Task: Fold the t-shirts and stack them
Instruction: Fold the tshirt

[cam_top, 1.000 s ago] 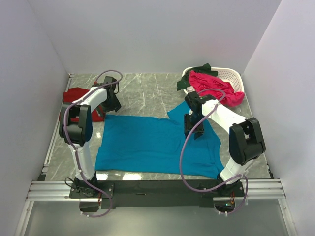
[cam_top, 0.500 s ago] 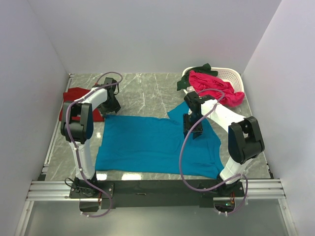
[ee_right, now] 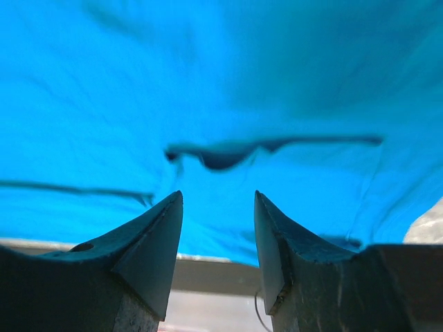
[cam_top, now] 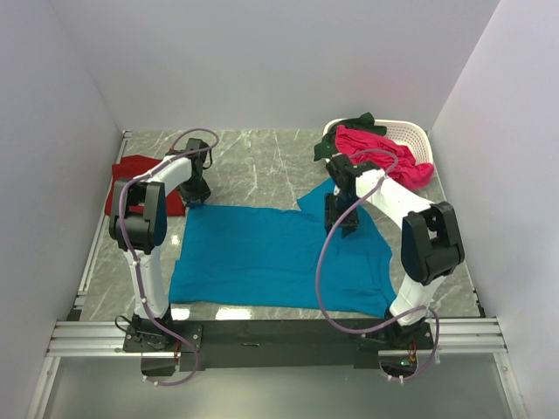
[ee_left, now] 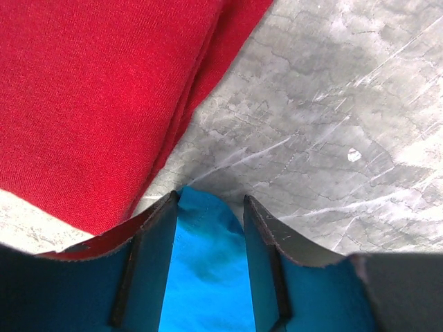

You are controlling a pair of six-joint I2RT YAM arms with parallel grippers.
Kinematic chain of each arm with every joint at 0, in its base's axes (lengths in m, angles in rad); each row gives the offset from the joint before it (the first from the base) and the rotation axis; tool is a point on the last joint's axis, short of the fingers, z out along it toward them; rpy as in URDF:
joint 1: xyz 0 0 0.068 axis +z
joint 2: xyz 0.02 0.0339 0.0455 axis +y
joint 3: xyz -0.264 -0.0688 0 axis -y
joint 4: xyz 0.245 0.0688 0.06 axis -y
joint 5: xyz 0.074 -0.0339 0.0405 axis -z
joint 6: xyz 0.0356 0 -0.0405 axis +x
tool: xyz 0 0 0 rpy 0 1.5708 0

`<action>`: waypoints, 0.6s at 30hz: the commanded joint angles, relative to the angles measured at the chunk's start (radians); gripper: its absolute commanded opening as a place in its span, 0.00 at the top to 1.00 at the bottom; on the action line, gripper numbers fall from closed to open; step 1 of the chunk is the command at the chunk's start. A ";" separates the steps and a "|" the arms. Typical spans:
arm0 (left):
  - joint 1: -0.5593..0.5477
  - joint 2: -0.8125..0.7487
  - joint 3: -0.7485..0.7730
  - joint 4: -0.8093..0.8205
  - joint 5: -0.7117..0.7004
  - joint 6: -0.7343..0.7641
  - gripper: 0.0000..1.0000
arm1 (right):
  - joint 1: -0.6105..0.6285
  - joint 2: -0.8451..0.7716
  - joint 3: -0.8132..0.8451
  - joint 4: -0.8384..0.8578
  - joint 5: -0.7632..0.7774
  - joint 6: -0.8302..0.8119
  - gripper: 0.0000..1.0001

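Wrist views only: left claw [ee_left: 210,200] open astride teal shirt [ee_left: 208,277] corner; right claw [ee_right: 217,197] open.

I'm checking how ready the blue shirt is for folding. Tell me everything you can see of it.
The blue shirt is a plain teal, soft-looking short-sleeved tee, spread mostly flat on the marble table between the arms, lightly wrinkled. One sleeve points away at its far right. Its far left corner sits between the fingers of the left gripper, close to the red shirt; whether it is pinched is unclear. The right gripper hangs open over its far right part.
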 commanded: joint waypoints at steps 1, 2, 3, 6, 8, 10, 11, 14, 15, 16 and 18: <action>0.001 -0.010 0.006 -0.020 -0.032 0.001 0.53 | -0.037 0.023 0.140 0.014 0.084 0.002 0.47; 0.001 -0.016 0.000 -0.021 -0.032 0.001 0.53 | -0.041 0.046 0.165 0.030 0.087 -0.001 0.47; 0.001 -0.020 -0.011 -0.020 -0.033 0.002 0.54 | -0.048 0.060 0.190 0.036 0.116 -0.006 0.47; 0.001 -0.036 -0.031 -0.020 -0.035 0.001 0.54 | -0.064 0.135 0.288 0.073 0.192 -0.020 0.47; 0.001 -0.044 -0.037 -0.023 -0.036 0.001 0.53 | -0.074 0.192 0.343 0.108 0.232 -0.026 0.47; 0.001 -0.052 -0.051 -0.020 -0.035 0.001 0.54 | -0.080 0.242 0.377 0.139 0.254 -0.027 0.47; 0.001 -0.055 -0.055 -0.020 -0.035 0.001 0.54 | -0.086 0.255 0.386 0.169 0.274 -0.029 0.47; 0.001 -0.059 -0.068 -0.021 -0.027 0.001 0.54 | -0.092 0.301 0.400 0.244 0.326 -0.029 0.47; 0.001 -0.064 -0.069 -0.020 -0.023 0.002 0.55 | -0.092 0.318 0.402 0.266 0.335 -0.035 0.48; 0.001 -0.066 -0.071 -0.020 -0.018 0.004 0.56 | -0.095 0.327 0.405 0.301 0.343 -0.035 0.48; 0.001 -0.070 -0.074 -0.018 -0.016 0.005 0.57 | -0.094 0.351 0.412 0.335 0.358 -0.037 0.49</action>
